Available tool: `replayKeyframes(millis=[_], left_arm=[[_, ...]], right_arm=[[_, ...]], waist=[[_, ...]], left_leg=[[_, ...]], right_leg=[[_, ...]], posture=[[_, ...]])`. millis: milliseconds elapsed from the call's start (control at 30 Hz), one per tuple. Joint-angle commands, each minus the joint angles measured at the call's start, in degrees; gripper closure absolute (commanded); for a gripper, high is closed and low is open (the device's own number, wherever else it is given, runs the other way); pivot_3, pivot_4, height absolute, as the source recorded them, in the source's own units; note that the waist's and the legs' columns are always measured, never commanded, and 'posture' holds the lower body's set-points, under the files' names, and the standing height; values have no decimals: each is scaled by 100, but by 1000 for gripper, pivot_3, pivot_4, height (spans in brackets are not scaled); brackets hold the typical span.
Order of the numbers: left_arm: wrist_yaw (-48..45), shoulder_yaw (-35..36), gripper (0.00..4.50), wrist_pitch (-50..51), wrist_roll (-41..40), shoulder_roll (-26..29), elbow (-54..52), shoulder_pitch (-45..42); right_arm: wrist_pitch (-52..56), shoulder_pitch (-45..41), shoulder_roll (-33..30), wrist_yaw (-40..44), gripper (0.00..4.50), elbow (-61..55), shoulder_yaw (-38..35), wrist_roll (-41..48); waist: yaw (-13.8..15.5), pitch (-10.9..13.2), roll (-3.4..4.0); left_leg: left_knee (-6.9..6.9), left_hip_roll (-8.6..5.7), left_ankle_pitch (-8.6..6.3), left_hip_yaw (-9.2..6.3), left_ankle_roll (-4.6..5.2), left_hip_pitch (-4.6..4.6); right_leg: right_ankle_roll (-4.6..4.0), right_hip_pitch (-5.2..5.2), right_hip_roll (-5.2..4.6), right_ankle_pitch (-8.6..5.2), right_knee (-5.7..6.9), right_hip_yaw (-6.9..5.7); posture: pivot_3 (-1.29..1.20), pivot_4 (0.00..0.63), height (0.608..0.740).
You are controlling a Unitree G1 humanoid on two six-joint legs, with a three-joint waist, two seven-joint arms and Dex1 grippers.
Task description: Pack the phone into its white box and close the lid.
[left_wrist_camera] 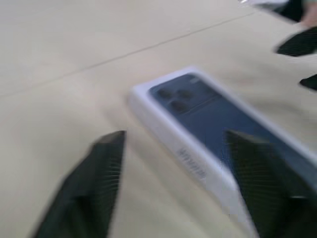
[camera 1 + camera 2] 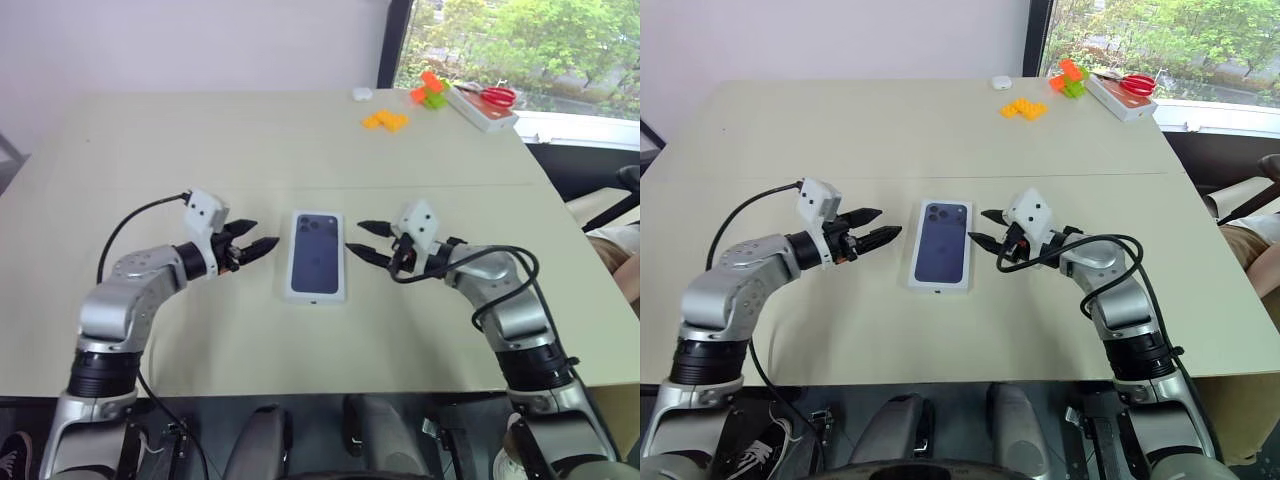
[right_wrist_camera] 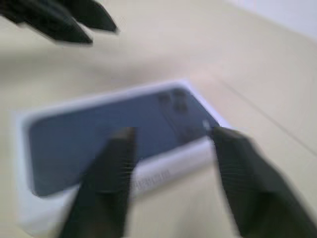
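A: Where does the white box [image 2: 317,256] sit?

B: Flat on the worktop [image 2: 300,150], midway between the two arms, its long axis running away from the robot. The lid [image 2: 942,243] is on it, printed phone picture facing up, camera cluster at the far end. The phone itself is not visible; I judge it is inside, under the lid.

A: And the jaws?

B: Both sets are spread and hold nothing. The left gripper [image 2: 249,250] is just beside the box's left long edge with a gap between, and the right gripper [image 2: 368,244] is the same on the right edge. Neither touches the cardboard.

A: Which is nearer?

B: Hard to separate; they mirror each other, the right perhaps a shade closer. In the left wrist view the box side lies ahead, between and beyond the black fingers [image 1: 91,186].

A: The arm poses?

B: Elbows out, forearms angled inward, each gripper pointing across at the box, close to level, tips a little above the worktop. The tips face one another across the short width of the box.

A: What's left, then?

B: By my reading, very little: the lid looks seated square. If a final press is needed, either arm only has to come inward over a long edge.
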Motion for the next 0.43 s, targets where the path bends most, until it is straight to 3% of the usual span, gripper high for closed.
replayKeyframes(millis=[33,200,433], left_arm=[[-456,323,0,72,-310,446,-194,119],[-884,454,0,-247,-198,1086,-23,577],[-1117,725,0,-517,-168,1464,121,1125]], right_arm=[[-103,152,-307,511,89,-353,-224,407],[-56,270,-821,928,35,-430,-419,647],[170,413,-1263,1178,35,-464,-802,1050]], waist=[[0,0,0],[-14,8,5],[12,10,4]], left_leg=[[0,0,0,0,0,1],[0,2,0,4,0,2],[0,4,0,2,0,-2]], right_leg=[[1,0,1,-2,0,0],[-7,-1,3,-19,1,2],[-4,-4,2,-25,0,2]], posture=[[0,150,740],[0,150,740],[0,150,740]])
